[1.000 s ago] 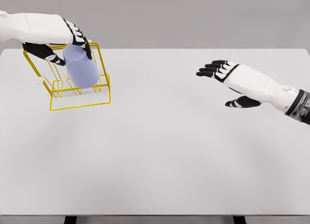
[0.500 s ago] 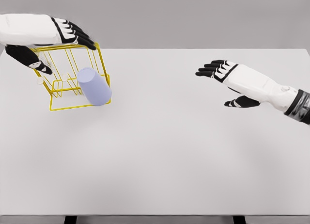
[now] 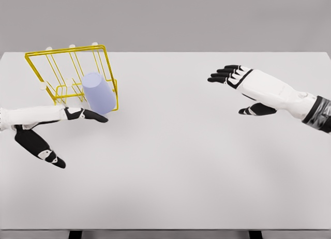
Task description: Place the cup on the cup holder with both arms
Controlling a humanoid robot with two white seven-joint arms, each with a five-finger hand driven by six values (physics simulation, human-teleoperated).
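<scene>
Head view: left hand (image 3: 51, 130) and right hand (image 3: 240, 86) both spread, holding nothing

Cut-offs and hidden parts, head view
Left arm (image 3: 31, 115) leaves the frame's left edge, right arm (image 3: 289, 96) the right edge at the dark sleeve. The cup (image 3: 99, 93) hides part of the yellow cup holder (image 3: 67, 76); whether its base touches the table (image 3: 181, 161) can't be told.
</scene>
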